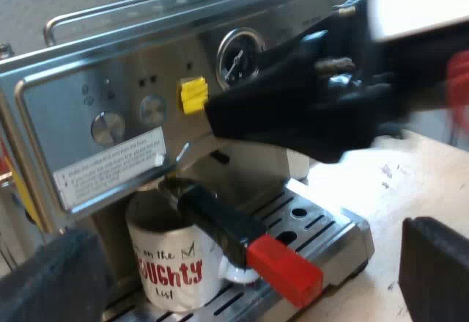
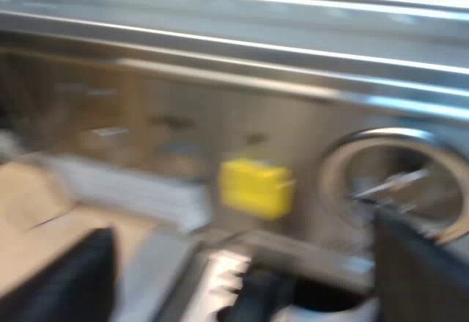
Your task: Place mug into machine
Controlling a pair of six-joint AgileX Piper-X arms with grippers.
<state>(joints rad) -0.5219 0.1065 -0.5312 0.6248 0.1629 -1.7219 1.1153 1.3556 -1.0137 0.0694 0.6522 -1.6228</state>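
A white mug with red lettering stands on the espresso machine's drip tray, under the brew head. The metal holder is locked in above it, and its dark handle with the red end reaches out over the mug. My left gripper is open, back from the mug, with its fingers wide apart and holding nothing. My right gripper is open close to the machine's front panel, by the yellow button and the round gauge. Its black body hangs above the holder handle.
The machine's steel front carries a white label, round knobs, a yellow button and a gauge. A pale tabletop lies beside the drip tray.
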